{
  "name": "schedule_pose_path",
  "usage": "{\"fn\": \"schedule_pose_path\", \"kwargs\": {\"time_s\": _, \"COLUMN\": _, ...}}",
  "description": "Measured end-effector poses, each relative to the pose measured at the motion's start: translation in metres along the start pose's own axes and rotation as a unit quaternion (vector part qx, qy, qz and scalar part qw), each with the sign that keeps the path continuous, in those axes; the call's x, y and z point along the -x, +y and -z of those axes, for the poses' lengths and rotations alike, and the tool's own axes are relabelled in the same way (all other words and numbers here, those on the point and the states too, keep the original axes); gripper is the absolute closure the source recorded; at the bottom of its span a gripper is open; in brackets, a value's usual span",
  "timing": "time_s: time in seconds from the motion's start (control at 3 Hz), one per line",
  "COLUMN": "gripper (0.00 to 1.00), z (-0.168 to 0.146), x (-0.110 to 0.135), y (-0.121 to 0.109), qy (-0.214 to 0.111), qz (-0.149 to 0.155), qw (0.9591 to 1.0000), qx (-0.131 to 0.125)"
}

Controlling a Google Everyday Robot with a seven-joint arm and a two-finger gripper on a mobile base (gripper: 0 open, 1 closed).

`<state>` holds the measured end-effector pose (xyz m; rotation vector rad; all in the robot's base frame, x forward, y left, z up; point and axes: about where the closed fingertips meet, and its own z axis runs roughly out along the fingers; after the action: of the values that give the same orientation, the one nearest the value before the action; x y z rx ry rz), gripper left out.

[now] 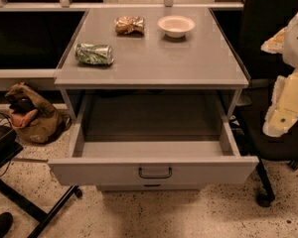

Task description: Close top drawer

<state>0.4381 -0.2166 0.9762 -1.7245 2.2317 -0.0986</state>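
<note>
The top drawer of a light-grey cabinet stands pulled far out towards me. Its flat front panel carries a small dark bar handle at centre. Its inside looks empty. A sliver of a lower drawer front shows just beneath it. My gripper, at the end of the cream-white arm, hangs at the right edge of the view. It is to the right of the drawer's right corner and apart from it, touching nothing.
On the cabinet top lie a crushed green can, a crumpled brown packet and a white bowl. A brown bag sits on the floor at left. A black chair stands at right, and black stand legs at lower left.
</note>
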Motion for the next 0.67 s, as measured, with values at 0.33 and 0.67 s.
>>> {"fn": "schedule_pose_path", "kwargs": {"time_s": 0.33, "gripper": 0.00, "z": -0.004, "x": -0.002, "y": 0.003, "qy": -0.001, "qz": -0.003, "qw": 1.0000, "qx": 0.001}}
{"fn": "schedule_pose_path", "kwargs": {"time_s": 0.67, "gripper": 0.00, "z": -0.030, "x": -0.014, "y": 0.017, "qy": -0.003, "qz": -0.002, "qw": 0.9999, "qx": 0.015}}
